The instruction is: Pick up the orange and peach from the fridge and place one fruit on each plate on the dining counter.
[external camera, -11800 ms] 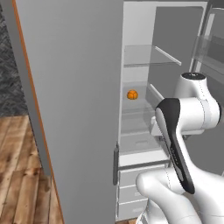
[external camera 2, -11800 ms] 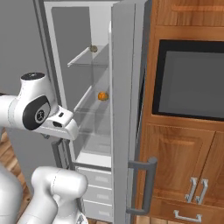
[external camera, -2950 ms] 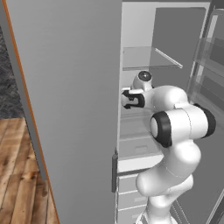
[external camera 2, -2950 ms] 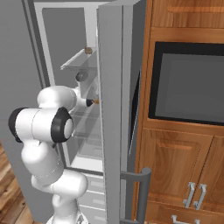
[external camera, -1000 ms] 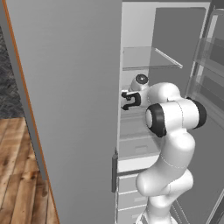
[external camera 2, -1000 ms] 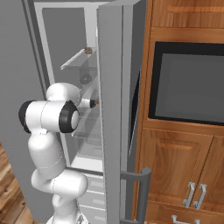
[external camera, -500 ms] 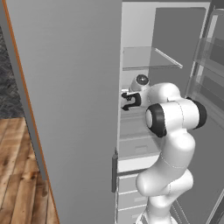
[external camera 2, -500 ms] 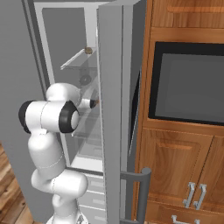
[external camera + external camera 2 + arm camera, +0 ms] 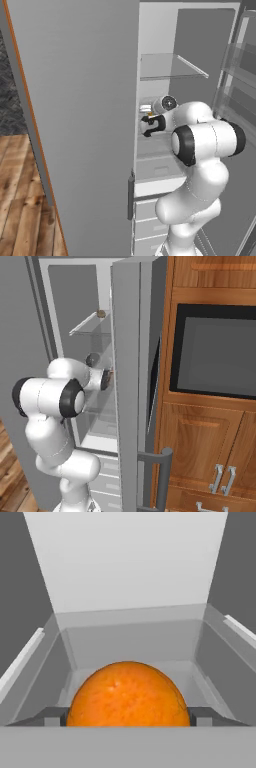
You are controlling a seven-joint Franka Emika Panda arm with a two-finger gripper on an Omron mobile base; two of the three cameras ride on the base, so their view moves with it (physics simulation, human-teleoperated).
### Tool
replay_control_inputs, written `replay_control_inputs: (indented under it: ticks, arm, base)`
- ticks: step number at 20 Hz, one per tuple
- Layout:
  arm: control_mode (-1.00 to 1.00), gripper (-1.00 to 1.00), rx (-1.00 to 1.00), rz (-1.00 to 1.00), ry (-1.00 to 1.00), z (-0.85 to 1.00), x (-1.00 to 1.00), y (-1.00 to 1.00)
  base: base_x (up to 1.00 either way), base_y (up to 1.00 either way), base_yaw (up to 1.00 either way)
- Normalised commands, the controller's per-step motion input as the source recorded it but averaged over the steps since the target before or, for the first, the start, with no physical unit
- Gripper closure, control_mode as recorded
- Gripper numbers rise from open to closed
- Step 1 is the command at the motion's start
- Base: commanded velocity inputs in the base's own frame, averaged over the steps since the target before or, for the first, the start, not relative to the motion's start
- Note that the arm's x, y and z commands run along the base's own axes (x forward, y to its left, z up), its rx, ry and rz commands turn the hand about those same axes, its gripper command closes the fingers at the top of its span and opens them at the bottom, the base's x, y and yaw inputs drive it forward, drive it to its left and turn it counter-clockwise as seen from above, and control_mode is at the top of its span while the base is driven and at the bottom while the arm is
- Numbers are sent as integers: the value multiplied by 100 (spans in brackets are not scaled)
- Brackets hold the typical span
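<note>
while the arm reaches deep into the open fridge, the gripper sits about midway across the middle glass shelf, well away from the open door. in the hand view the orange sits right between the two dark fingertips, one at each flank, touching or all but touching the skin; the fingers look drawn in around the fruit at about its widest part, though whether they press firmly cannot be told. in the left base view only a sliver of orange colour shows at the hand. the peach is not made out among these views. judgement: the step in hand is securing and lifting out the orange. to do it well, finish the squeeze squarely across the fruit's middle so the round skin does not roll out, lift only slightly off the glass, then withdraw straight back along the approach line, keeping the wrist level. the upper glass shelf lies close above and the fridge's side walls stand some way off on either side of the hand, so a high lift or wide sideways swing risks a knock. turn toward the dining counter only once clear of the door edge.
</note>
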Motion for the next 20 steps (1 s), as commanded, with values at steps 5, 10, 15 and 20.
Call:
replay_control_inputs:
  ticks: [5,10,15,20]
  arm:
    - [-100,100,0,0,-15,52,-100,-3]
    - [-100,100,1,-1,-7,68,-98,0]
    - [-100,100,7,-2,3,63,-96,-1]
    - [-100,100,5,-3,16,52,-83,0]
  base:
    - [0,0,0]
    - [0,0,0]
    - [0,0,0]
    - [0,0,0]
